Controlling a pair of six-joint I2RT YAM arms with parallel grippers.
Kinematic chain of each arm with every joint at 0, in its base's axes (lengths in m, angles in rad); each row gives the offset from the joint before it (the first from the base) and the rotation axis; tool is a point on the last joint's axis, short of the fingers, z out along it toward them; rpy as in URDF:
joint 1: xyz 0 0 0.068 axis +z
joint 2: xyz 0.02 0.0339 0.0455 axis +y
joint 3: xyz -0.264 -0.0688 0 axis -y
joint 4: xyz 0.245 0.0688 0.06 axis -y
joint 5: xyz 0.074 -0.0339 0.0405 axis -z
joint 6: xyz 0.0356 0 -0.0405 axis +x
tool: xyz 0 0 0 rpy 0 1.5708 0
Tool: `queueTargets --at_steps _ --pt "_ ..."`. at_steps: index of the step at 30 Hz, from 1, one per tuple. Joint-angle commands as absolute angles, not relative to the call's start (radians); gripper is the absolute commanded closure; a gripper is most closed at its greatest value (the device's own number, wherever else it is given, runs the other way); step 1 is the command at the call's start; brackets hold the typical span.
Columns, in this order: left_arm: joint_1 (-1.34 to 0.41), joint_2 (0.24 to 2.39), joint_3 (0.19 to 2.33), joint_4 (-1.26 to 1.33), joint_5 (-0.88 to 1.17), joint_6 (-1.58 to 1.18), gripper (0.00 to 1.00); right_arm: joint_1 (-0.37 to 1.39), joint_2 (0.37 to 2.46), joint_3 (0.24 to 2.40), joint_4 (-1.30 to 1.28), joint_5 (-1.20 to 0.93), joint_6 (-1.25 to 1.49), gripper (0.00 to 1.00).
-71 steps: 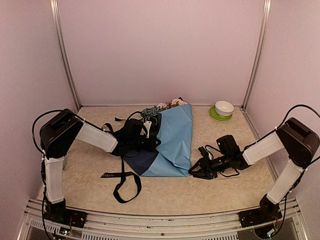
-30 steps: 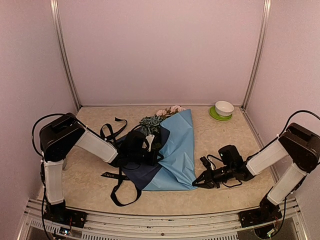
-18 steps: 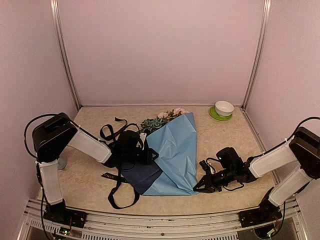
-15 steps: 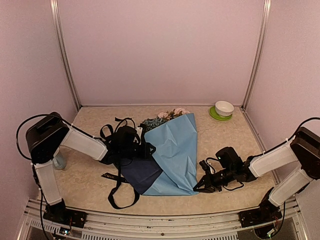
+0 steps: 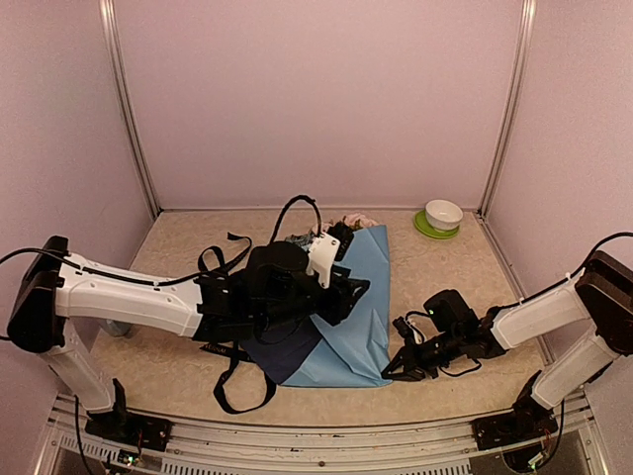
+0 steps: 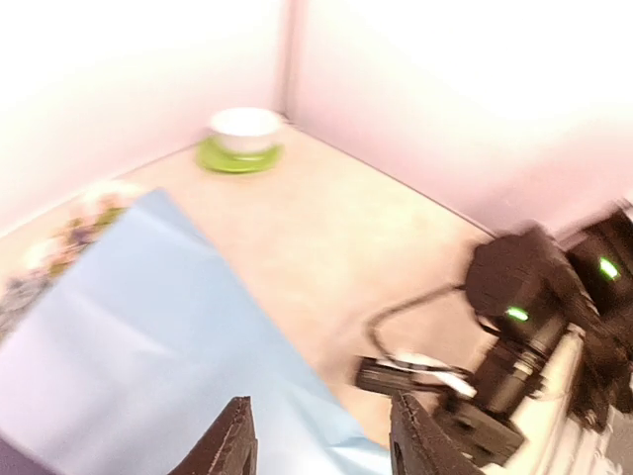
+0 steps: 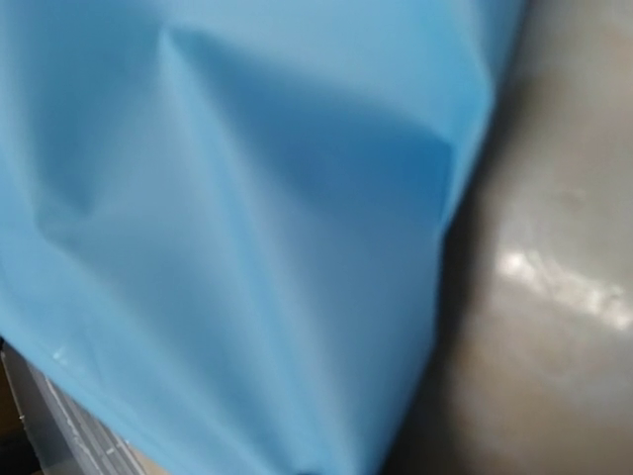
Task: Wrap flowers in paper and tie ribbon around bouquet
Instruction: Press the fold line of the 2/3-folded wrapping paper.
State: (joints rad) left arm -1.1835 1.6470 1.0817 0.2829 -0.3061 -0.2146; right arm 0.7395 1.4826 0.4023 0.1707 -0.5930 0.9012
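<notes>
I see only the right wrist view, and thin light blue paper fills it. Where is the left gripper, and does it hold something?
Observer: The left gripper is over the light blue paper sheet. Its jaws are open, with nothing between them.
Operator: Where are the flowers?
Observer: The pale pink roses poke out at the paper's far edge, just beyond the left arm.
Operator: And the ribbon?
Observer: The long, narrow black ribbon lies on the table to the left of the paper. One loop reaches toward the near edge.
</notes>
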Motion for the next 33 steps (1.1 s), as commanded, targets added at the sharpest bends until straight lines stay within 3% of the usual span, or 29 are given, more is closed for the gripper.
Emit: queueTargets --at_steps 1,4,11,16,17,20,23,28,33 --pt "-1.205 1.813 1.122 0.209 -0.111 -0.227 0.62 0.756 1.498 0.412 0.132 -0.57 0.892 1.0" --pt "-1.207 1.914 1.147 0.189 -0.081 -0.235 0.68 0.757 1.495 0.415 0.128 -0.571 0.89 1.0" --pt "-1.206 2.081 1.236 0.176 -0.073 -0.182 0.65 0.757 1.508 0.415 0.147 -0.59 0.891 1.0" --pt "-1.195 2.084 1.199 0.112 -0.108 -0.207 0.72 0.758 1.478 0.417 0.137 -0.592 0.894 1.0" --pt "-1.19 2.072 1.171 0.117 -0.107 -0.209 0.73 0.758 1.469 0.418 0.128 -0.585 0.892 0.97" --pt "-1.184 2.066 1.121 0.125 -0.069 -0.187 0.73 0.739 1.451 0.451 0.07 -0.563 0.858 0.76" --pt "-1.18 2.1 1.135 0.084 -0.048 -0.169 0.74 0.664 1.436 0.499 0.001 -0.555 0.796 0.65" --pt "-1.177 2.086 1.099 0.127 -0.03 -0.191 0.75 0.511 1.443 0.571 -0.044 -0.532 0.681 0.51" --pt "-1.175 2.069 1.081 0.135 -0.039 -0.18 0.75 0.451 1.611 0.675 0.024 -0.619 0.599 0.41"
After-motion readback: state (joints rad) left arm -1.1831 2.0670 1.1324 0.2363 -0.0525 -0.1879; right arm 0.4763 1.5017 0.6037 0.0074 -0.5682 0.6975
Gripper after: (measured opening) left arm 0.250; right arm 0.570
